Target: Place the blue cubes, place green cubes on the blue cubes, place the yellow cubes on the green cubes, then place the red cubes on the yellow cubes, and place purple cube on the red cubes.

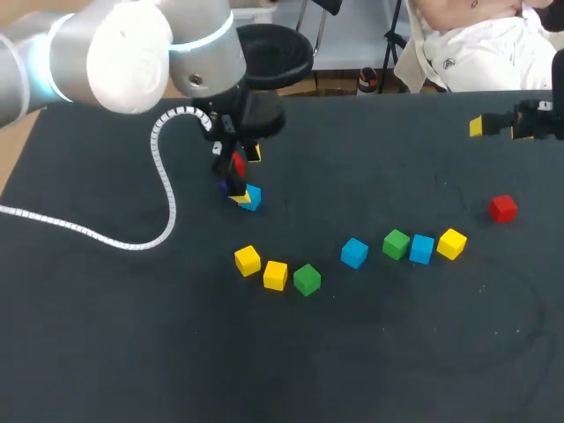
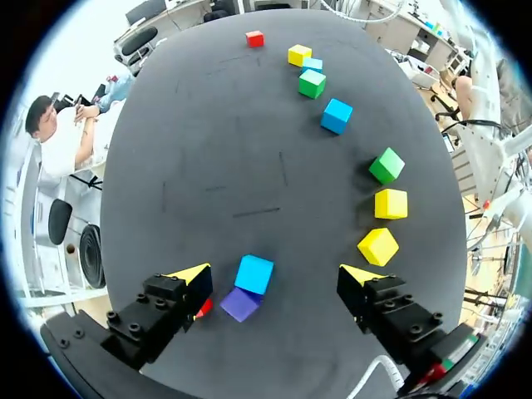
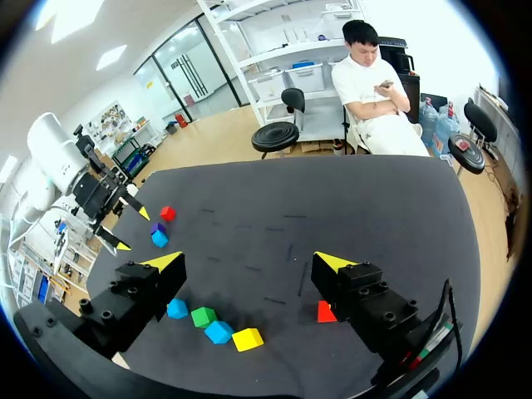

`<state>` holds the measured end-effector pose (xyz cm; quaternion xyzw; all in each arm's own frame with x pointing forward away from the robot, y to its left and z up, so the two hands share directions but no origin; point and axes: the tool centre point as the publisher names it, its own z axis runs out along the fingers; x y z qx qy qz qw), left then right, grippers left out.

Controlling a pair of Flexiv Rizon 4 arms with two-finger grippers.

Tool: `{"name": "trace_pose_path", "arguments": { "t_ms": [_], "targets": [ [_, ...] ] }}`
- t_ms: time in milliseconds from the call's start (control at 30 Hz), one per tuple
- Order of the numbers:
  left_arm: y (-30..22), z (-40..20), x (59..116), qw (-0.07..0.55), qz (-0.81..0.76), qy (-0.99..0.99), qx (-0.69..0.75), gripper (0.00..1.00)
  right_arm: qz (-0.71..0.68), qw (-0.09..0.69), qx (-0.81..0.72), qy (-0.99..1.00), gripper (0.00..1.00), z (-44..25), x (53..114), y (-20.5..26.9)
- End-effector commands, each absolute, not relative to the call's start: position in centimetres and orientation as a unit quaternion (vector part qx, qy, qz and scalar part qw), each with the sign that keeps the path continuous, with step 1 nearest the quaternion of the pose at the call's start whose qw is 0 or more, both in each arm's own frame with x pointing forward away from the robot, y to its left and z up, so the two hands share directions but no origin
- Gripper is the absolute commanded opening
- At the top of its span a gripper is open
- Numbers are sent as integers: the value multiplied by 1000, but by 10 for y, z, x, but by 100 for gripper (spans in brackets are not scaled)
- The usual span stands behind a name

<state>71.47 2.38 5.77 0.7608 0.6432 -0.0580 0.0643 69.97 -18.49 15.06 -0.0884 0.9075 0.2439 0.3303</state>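
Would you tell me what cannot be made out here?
Head view: the left gripper covers most of the purple cube.
Left wrist view: its finger hides most of the nearby red cube.
Right wrist view: the right gripper hides part of the other red cube.

Eleven cubes (image 1: 354, 253), in five colours

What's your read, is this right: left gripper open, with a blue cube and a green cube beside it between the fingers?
Not quite. The cube beside the blue cube is a purple cube, not green; the left wrist view shows it. The left gripper is open, as stated.
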Motion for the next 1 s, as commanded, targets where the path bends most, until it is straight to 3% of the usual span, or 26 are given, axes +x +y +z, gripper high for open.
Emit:
{"name": "trace_pose_path", "arguments": {
  "t_ms": [33, 433, 1000],
  "targets": [
    [15, 50, 717, 43, -46, 637, 769, 100, 244, 330, -89, 908, 100, 151, 700, -185],
    [38, 25, 699, 44, -43, 669, 741, 100, 244, 330, -89, 908, 100, 151, 700, -185],
    [21, 16, 713, 30, -36, 627, 777, 100, 244, 330, -89, 908, 100, 151, 700, -185]
  ]
}}
